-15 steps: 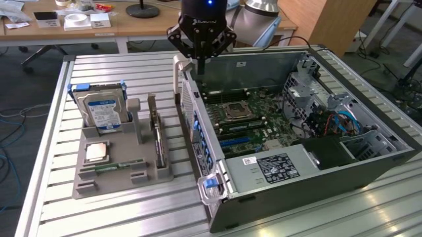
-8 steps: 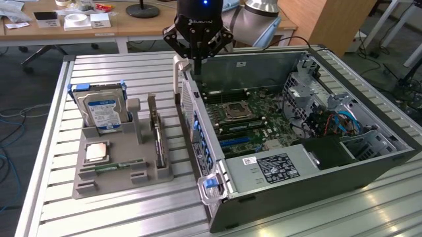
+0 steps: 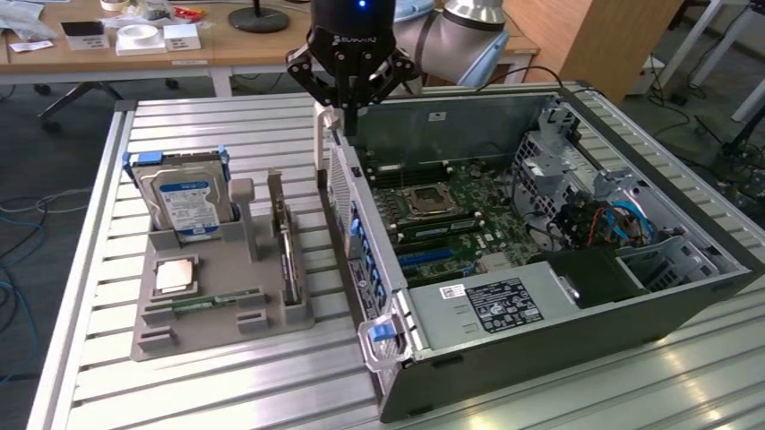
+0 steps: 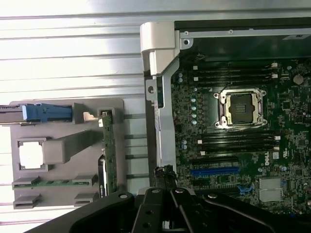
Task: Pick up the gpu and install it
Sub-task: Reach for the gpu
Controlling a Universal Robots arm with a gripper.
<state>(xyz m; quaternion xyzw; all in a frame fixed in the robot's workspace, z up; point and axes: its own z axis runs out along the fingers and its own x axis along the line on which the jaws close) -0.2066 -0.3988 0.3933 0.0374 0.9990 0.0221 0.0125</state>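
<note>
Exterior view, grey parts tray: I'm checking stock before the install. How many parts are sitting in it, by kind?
Hard drive: 1
Processor chip: 1
Memory stick: 1
Graphics card: 1
Total: 4

The exterior camera stood off the arm, raised, and looked obliquely down across the bench [image 3: 203,134] at middle range. It framed the whole open computer case [image 3: 562,331] and the grey parts holder [image 3: 197,336] beside it. The wrist camera looked straight down past the gripper [image 4: 164,177] from nearer. Both views shared the parts holder [image 4: 63,145], one case wall and the motherboard [image 3: 460,224] [image 4: 233,145].
</note>
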